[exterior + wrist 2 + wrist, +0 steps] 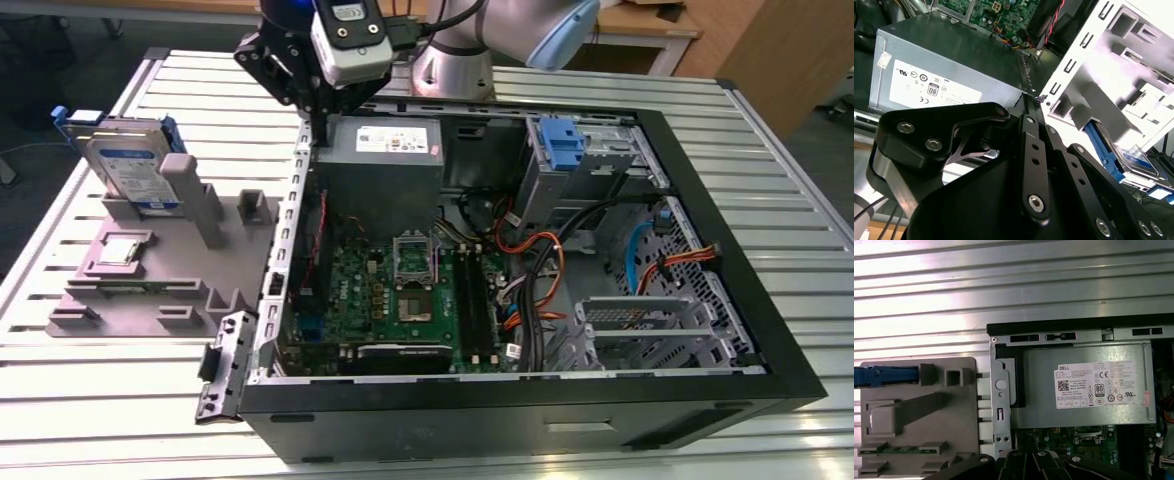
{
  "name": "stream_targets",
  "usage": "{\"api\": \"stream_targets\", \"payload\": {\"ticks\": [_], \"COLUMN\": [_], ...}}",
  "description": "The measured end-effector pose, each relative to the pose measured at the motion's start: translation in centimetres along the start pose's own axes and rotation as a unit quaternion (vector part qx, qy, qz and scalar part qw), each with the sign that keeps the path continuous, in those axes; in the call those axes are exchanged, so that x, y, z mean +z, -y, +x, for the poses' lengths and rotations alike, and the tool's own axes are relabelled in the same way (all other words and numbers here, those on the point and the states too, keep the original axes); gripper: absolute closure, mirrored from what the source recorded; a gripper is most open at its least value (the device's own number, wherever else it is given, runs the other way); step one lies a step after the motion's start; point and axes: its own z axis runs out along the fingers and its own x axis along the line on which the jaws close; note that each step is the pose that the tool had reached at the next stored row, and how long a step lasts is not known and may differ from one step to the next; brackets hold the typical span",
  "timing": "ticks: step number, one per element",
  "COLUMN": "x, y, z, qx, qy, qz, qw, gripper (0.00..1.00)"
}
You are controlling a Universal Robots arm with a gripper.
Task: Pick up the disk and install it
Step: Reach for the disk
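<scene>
Black link bars of the tool (1034,102) crossed the foreground of the second wrist view, its fingers drawn together and gripping nothing. Their tips pointed at the rim of the open computer case (534,405), just beside the grey power supply (384,150) with its white label. In the exterior view the tool (320,110) hung over the far corner of the case, at the wall on the exterior view's left. Whether it touched the metal could not be told.

The disk (127,160) stood upright on edge in a slot at the far end of a grey holder (147,300). The holder lay on the ribbed metal bench (80,430), outside the case on the exterior view's left. The disk's label faced forward, blue rails ran along its edges, and it stood near the tool but apart from it. In the first wrist view the disk (886,376) showed edge-on as a blue strip at the holder's end.

A small square silver chip (118,250) lay flat on the holder, nearer the camera than the disk. Inside the case lay a green circuit board (400,290) and a tangle of cables (534,290). A blue plastic latch (561,150) stood in the drive bay at the far side.
</scene>
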Motion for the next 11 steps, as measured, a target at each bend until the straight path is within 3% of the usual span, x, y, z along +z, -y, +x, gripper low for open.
{"api": "stream_targets", "payload": {"ticks": [11], "x": [0.10], "y": [0.02], "z": [0.19], "qx": [0.000], "qy": [-0.0009], "qz": [0.0001], "qw": [1.0000], "gripper": [0.90]}}
